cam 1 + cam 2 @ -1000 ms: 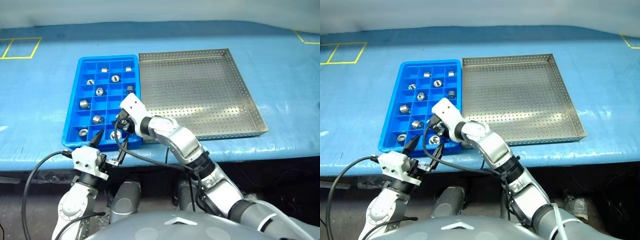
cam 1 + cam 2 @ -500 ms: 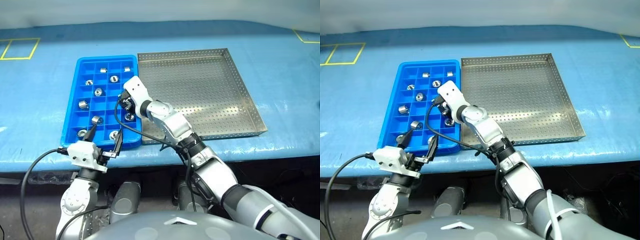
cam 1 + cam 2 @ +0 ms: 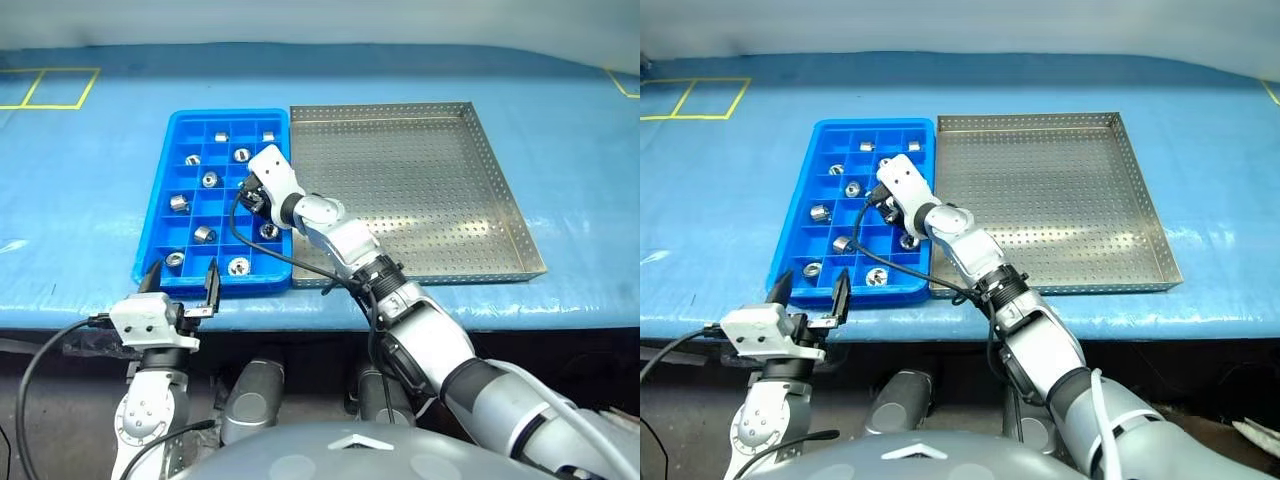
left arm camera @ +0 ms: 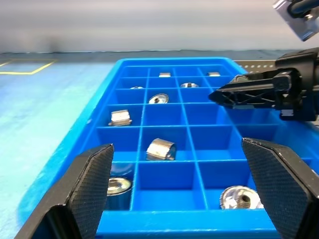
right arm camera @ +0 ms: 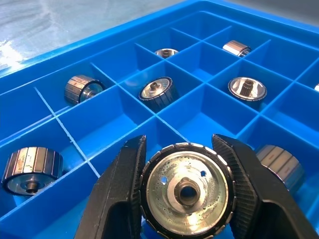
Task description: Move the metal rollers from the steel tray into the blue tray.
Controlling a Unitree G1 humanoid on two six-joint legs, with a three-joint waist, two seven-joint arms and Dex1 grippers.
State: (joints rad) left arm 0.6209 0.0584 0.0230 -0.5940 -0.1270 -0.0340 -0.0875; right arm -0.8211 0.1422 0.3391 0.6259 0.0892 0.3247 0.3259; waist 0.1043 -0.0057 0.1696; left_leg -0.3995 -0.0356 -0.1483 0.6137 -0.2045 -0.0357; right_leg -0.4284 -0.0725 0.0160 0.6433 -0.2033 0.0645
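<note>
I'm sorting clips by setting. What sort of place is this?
Probably a workshop or lab sorting bench: a perforated steel tray beside a compartmented blue tray of metal rollers, on a blue-covered table with yellow tape marks.

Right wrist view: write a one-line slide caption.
Right gripper shut on a metal roller above the blue tray.

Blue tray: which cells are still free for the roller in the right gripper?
Blue tray: free cells are scattered among the full ones. Some of the left and far cells hold rollers. Right gripper holds a roller over the middle.
</note>
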